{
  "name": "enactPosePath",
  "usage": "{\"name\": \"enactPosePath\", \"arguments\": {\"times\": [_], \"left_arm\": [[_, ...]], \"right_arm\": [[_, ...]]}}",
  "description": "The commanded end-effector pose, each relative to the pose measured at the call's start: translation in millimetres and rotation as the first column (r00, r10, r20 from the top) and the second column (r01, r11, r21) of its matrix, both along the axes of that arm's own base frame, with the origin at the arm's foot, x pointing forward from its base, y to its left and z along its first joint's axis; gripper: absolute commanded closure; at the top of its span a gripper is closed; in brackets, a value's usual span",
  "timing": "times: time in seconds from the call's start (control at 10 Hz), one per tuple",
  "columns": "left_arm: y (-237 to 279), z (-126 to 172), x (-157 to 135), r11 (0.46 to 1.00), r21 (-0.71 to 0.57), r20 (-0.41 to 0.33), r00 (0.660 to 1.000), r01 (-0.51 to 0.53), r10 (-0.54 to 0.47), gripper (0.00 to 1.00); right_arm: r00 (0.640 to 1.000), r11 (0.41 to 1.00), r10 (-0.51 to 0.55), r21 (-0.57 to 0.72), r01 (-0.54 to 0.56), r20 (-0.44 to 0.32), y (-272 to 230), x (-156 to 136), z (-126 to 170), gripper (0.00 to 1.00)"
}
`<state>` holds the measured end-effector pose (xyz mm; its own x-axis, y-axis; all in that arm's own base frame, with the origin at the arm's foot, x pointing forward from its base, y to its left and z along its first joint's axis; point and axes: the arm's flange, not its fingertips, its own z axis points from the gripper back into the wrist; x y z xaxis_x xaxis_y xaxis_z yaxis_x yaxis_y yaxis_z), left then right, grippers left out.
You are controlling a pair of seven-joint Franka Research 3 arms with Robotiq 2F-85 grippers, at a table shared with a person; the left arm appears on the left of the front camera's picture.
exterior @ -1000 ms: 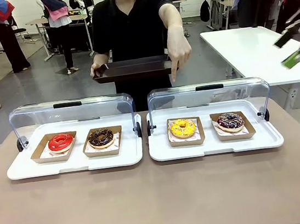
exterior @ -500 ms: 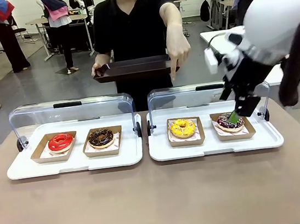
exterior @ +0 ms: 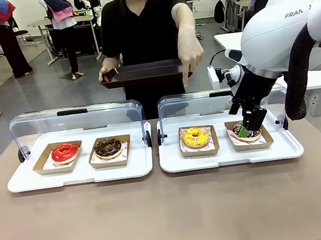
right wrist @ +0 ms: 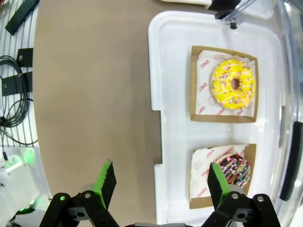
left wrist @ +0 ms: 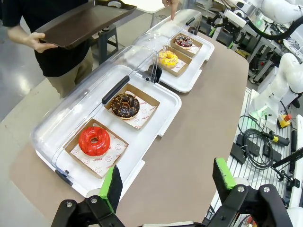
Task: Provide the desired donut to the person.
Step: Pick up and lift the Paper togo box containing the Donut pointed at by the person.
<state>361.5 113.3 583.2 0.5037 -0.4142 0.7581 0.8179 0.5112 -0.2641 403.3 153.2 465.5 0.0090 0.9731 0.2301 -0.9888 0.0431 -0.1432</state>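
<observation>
The right end effector had come down and a little to the left since half a second before; one second before, it was only at the far right edge of the front view, held high. Now its tips were still well above the right white tray, over the dark sprinkled donut in the right carton. It was spread wide and held nothing: in the right wrist view one green pad was over this donut's paper, the other over the bare brown surface, with the tray's near rim between them. The yellow donut lay just beside, to the left on the same tray. The person had not changed pose: one hand pointed a finger down above the yellow donut's side of the tray, the other held a dark serving tray. The red donut and the chocolate donut stayed on the left white tray. The left end effector hung spread and empty above the surface near that tray.
</observation>
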Motion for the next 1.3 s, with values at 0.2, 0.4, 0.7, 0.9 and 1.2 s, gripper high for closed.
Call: {"name": "enactPosePath", "arguments": {"times": [0.2, 0.4, 0.7, 0.9, 1.2], "left_arm": [[1, 0, -1, 1.000, 0.006, 0.002, 1.000, 0.008, -0.008, 0.00], [1, 0, -1, 1.000, 0.006, 0.002, 1.000, 0.008, -0.008, 0.00], [1, 0, -1, 1.000, 0.006, 0.002, 1.000, 0.008, -0.008, 0.00], [1, 0, -1, 1.000, 0.006, 0.002, 1.000, 0.008, -0.008, 0.00], [1, 0, -1, 1.000, 0.006, 0.002, 1.000, 0.008, -0.008, 0.00]], "right_arm": [[1.000, 1.000, -0.005, 0.000, 0.005, 0.000, -1, -2, -2, 0.00], [1.000, 1.000, -0.005, 0.000, 0.005, 0.000, -1, -2, -2, 0.00], [0.998, 0.998, -0.029, -0.053, 0.026, -0.047, 32, -10, -11, 0.00], [0.995, 0.996, -0.053, -0.071, 0.047, -0.081, 59, -13, -26, 0.00], [0.985, 0.986, -0.102, -0.142, 0.082, -0.141, 89, -2, -62, 0.00]]}}
